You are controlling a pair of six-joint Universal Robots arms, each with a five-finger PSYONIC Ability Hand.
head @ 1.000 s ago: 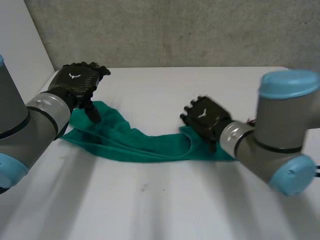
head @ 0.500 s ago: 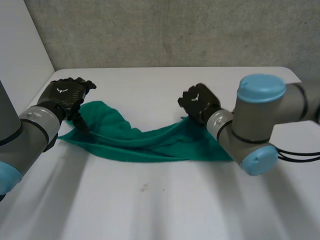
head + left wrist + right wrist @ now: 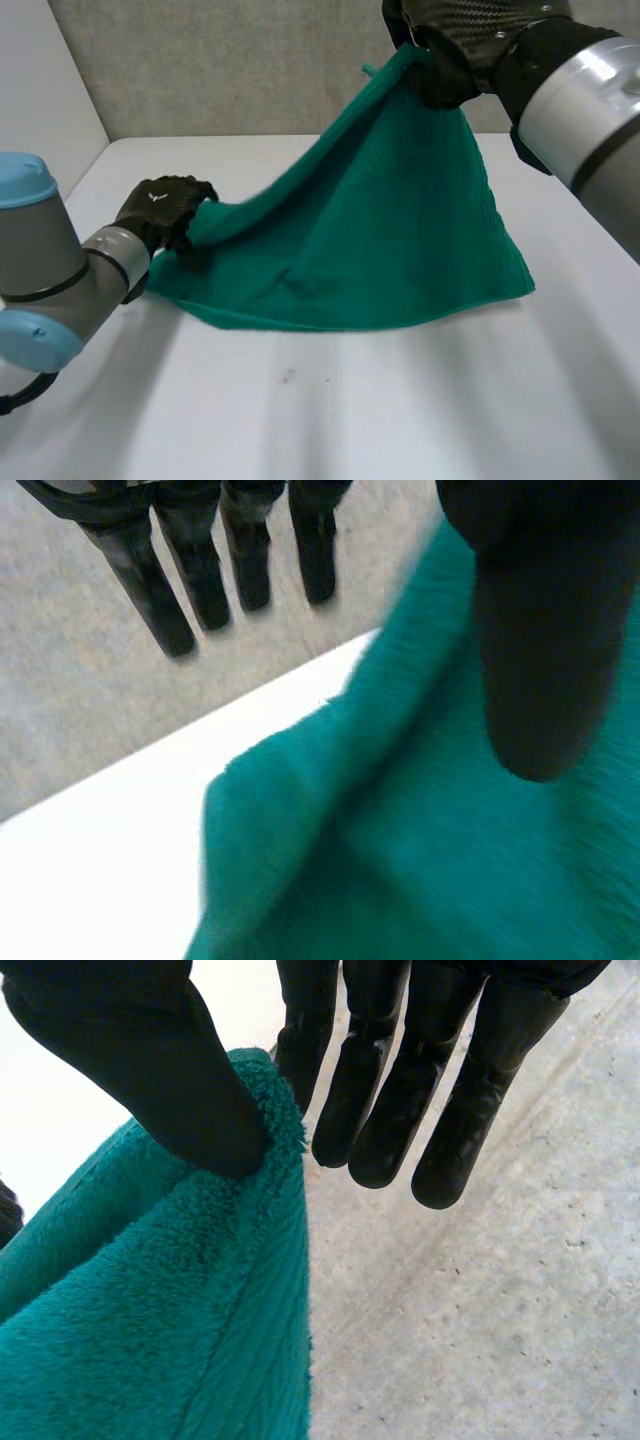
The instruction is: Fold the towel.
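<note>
On the white table (image 3: 400, 420), set against a grey wall (image 3: 220, 70), a green towel (image 3: 400, 230) stands as a tall sheet. Its lower edge rests on the table's middle and one corner is held high above it, hiding part of the table's far edge. The right arm (image 3: 590, 110) crosses above the table's right side. The left arm (image 3: 50, 270) lies low at the table's left edge. The right hand (image 3: 450, 40) pinches the raised corner between thumb and one finger, its other fingers (image 3: 440, 1090) straight and close together, clear of the cloth. The left hand (image 3: 165, 205) sits just above the table at the towel's left corner, thumb (image 3: 540, 630) laid across the cloth, fingers (image 3: 190, 570) straight, slightly spread and off it.
</note>
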